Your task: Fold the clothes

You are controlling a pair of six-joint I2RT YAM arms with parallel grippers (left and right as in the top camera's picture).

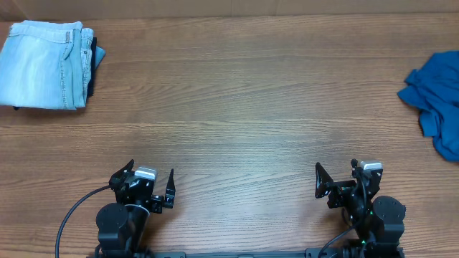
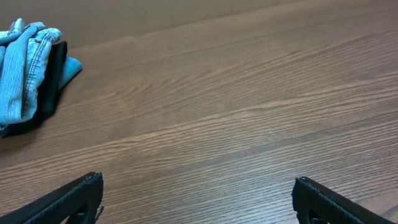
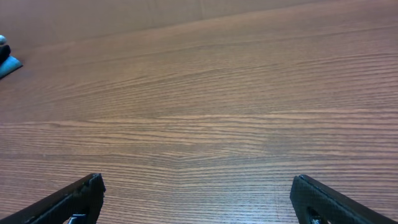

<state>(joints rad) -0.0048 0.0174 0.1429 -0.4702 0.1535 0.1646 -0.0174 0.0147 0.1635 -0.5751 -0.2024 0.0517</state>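
Note:
Folded pale denim shorts (image 1: pixel 41 64) lie on a stack at the table's far left corner, with a dark navy garment (image 1: pixel 92 68) under them. The left wrist view shows the same pale denim shorts (image 2: pixel 25 68) at upper left. A crumpled royal-blue garment (image 1: pixel 437 100) sits at the far right edge. My left gripper (image 1: pixel 150 183) hovers open near the front edge, nothing between its fingers (image 2: pixel 74 199). My right gripper (image 1: pixel 337 175) is open too, empty, with bare wood between its fingers (image 3: pixel 68 202).
The wooden table (image 1: pixel 237 107) stretches between the two piles. A black cable (image 1: pixel 72 215) loops beside the left arm's base at the front edge.

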